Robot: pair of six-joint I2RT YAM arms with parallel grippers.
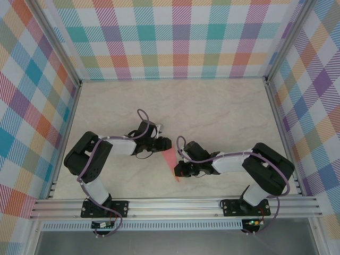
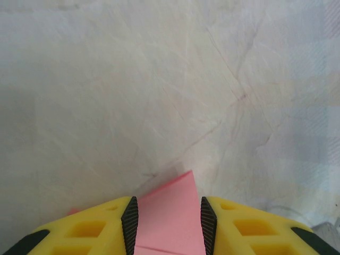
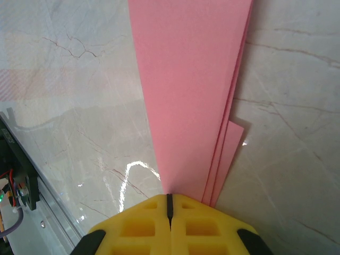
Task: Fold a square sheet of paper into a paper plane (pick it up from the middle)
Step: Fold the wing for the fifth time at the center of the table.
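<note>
Pink paper plane; right gripper clenched at its narrow end, left gripper at 12 o'clock, hold unclear; tugging risks tearing.

The left arm and the right arm are built alike from rounded black joint housings joined by white link covers. A thin purple cable is looped loosely along each arm, and each is bolted down through a flat black base plate. A small green light is seen glowing at the left base. The left fingers and the right fingers are moulded in bright yellow with square pockets and black rear corners; black ribbed pads are fitted on the inner faces. Red wires are exposed at the left base.
</note>
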